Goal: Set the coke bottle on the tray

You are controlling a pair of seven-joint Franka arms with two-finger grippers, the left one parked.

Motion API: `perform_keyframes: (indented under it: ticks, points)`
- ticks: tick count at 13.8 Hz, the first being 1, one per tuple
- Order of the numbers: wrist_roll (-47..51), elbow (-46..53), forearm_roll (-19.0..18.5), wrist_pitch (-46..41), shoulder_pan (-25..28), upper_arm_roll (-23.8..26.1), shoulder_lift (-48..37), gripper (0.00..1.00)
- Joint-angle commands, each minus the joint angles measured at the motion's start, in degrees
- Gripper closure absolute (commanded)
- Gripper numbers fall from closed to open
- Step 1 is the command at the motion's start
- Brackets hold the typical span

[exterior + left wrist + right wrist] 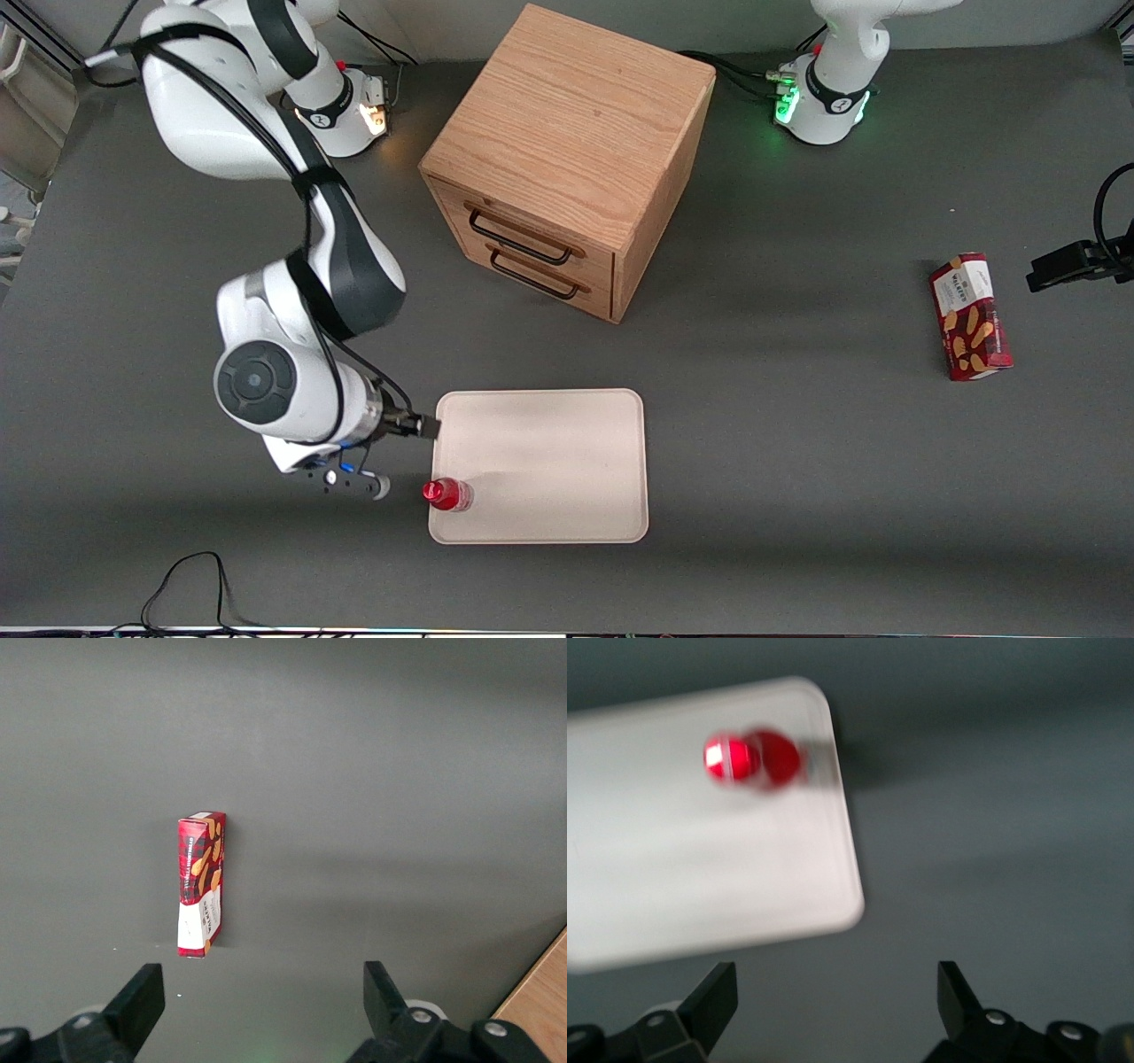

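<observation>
Coke bottle (446,494) upright on tray (549,461), at one corner; jaws open, empty, over bare tabletop (797,443) beside tray. Drawer cabinet (567,159), biscuit box (970,316) well apart; label illegible

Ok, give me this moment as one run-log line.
coke bottle: upright on tray, near its corner | gripper: open, empty, beside tray over table | task: placement looks done

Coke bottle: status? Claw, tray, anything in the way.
Claw open, empty, off the tray's edge at the working arm's end. Coke bottle upright on tray, near that edge. Nothing in the way.
</observation>
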Motion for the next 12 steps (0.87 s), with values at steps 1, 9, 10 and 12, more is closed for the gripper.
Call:
perform_keyframes:
  ticks: [1, 9, 10, 12]
  points:
    - [-8.5, -21.7, 2.4, 1.2, -3.2, -0.6, -16.9, 0.00]
    - [-23.9, -48.4, 2.6, 2.5, -3.9, -10.1, -46.5, 0.00]
    - [-23.8, -47.4, 2.6, 2.4, -3.8, -10.9, -46.2, 0.00]
    - [-23.9, -45.5, 2.9, 2.3, -6.7, -9.9, -45.6, 0.00]
